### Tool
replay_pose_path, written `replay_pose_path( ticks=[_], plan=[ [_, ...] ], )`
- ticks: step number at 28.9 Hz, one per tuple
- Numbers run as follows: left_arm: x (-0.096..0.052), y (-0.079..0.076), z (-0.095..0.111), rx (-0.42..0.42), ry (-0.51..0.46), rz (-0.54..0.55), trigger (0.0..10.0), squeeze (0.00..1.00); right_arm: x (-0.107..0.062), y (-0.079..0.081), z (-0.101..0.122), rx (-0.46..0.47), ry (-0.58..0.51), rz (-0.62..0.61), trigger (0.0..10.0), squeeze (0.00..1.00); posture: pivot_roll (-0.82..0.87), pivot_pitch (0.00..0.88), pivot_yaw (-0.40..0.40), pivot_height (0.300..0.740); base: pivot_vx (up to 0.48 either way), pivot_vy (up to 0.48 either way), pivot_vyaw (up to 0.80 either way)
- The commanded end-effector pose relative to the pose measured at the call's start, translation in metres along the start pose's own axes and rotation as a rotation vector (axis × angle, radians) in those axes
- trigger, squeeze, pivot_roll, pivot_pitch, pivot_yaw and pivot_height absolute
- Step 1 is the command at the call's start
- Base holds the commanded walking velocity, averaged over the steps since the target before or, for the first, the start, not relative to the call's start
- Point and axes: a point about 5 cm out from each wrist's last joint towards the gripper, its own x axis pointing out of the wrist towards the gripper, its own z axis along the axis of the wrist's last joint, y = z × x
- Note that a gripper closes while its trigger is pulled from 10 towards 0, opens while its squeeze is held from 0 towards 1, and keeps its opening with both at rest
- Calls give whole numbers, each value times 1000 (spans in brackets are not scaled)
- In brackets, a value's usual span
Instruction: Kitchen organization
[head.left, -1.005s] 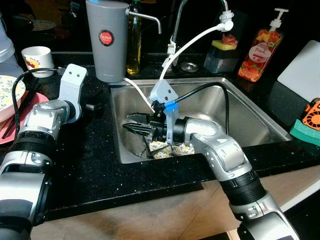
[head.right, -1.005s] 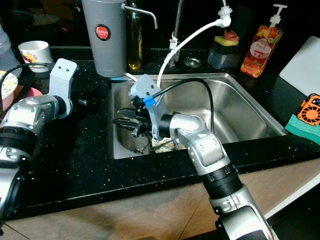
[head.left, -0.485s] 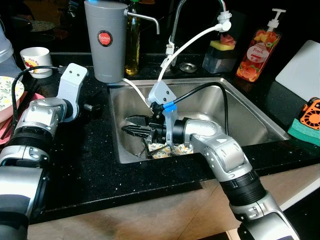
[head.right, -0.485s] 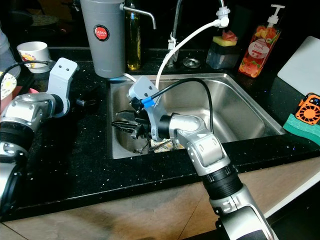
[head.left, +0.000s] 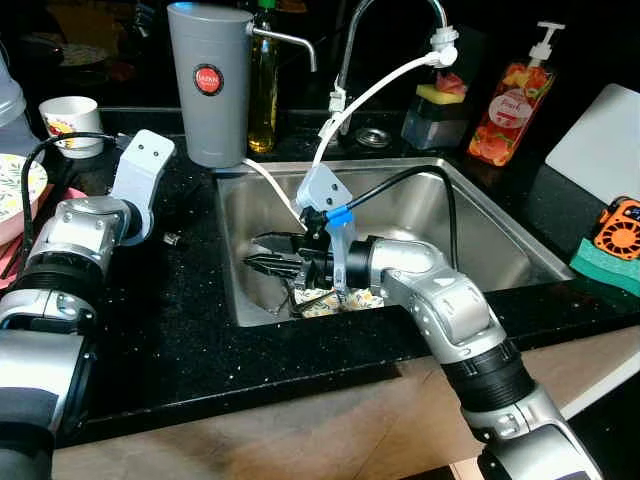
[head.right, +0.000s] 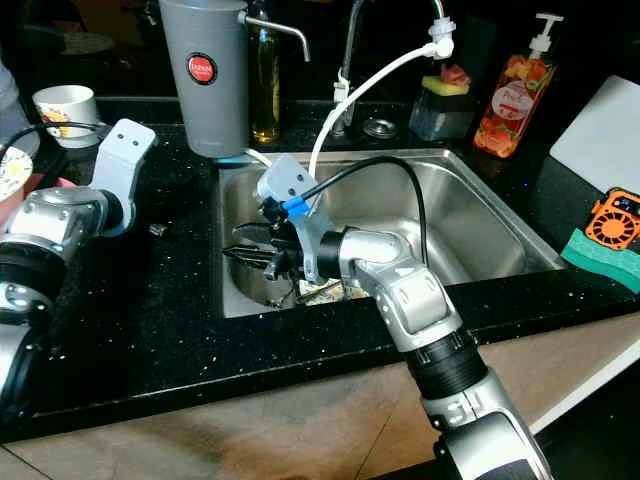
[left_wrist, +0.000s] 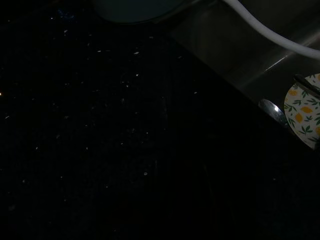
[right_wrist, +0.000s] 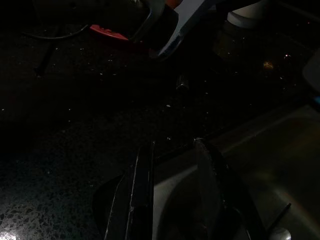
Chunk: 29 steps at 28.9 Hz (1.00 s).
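Observation:
A steel sink (head.left: 470, 215) is set into the black counter. At its front lies a plate with a lemon pattern (head.left: 338, 300), also in the left wrist view (left_wrist: 304, 107), with a spoon (left_wrist: 272, 111) and dark utensils beside it. My right gripper (head.left: 265, 255) reaches into the left part of the sink, just above and to the left of the plate, pointing toward the sink's left wall. Its two fingers (right_wrist: 142, 185) stand apart with nothing between them. My left arm (head.left: 90, 225) is stretched over the counter to the left of the sink.
Behind the sink stand a grey water filter jug (head.left: 208, 80), an oil bottle (head.left: 264, 85), the faucet with a white hose (head.left: 375, 85), a sponge holder (head.left: 435, 105) and a soap bottle (head.left: 505, 105). A cup (head.left: 70, 115) and plates (head.left: 15, 185) sit left, a white board (head.left: 600, 135) right.
The left arm's far end has stayed almost in place by the sink's left edge. The right gripper stays in place in the sink, still open.

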Motion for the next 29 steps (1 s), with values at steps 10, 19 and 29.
replay_pose_path(
  ticks=[10,19,29],
  plan=[
    [1,6,-21,-14,72,49,0,0,0,2,-2,-10,18,7,10000,0,-30,79,-95,740,0,0,0],
    [-13,3,35,-190,-199,-6,0,0,-2,-3,2,-5,2,-21,10000,0,-31,83,-93,740,0,0,0],
    [-40,-1,90,-328,-430,-129,0,0,-2,-9,8,2,-26,-40,10000,0,-23,79,-88,740,0,0,0]
  ],
)
